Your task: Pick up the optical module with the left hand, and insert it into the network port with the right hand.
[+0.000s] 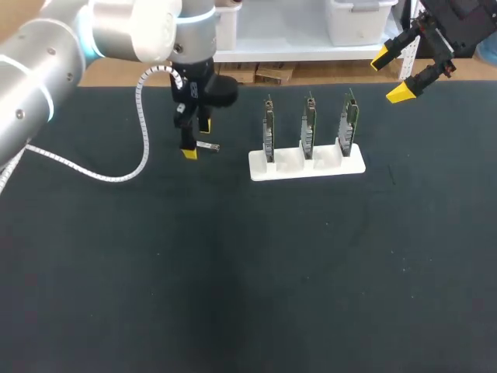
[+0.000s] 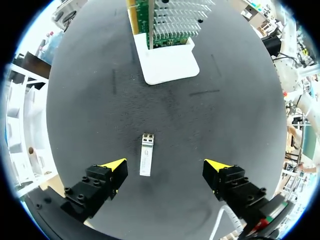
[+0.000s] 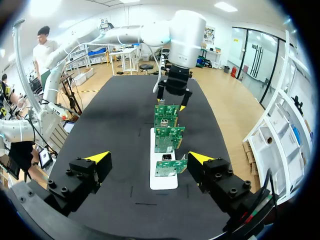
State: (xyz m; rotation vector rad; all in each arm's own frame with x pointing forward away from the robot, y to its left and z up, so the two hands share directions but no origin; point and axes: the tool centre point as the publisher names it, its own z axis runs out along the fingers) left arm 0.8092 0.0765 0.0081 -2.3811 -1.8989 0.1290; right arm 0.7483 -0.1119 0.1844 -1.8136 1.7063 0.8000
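Optical module [image 2: 146,155] | flat on table | between open left tool [image 2: 165,170] fingers, untouched

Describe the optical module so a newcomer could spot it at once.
On the black table, find the white holder carrying three upright green boards. Left of it, beneath the open left gripper, lies the optical module: a small silver bar lying flat, the only loose item, not standing in the holder.
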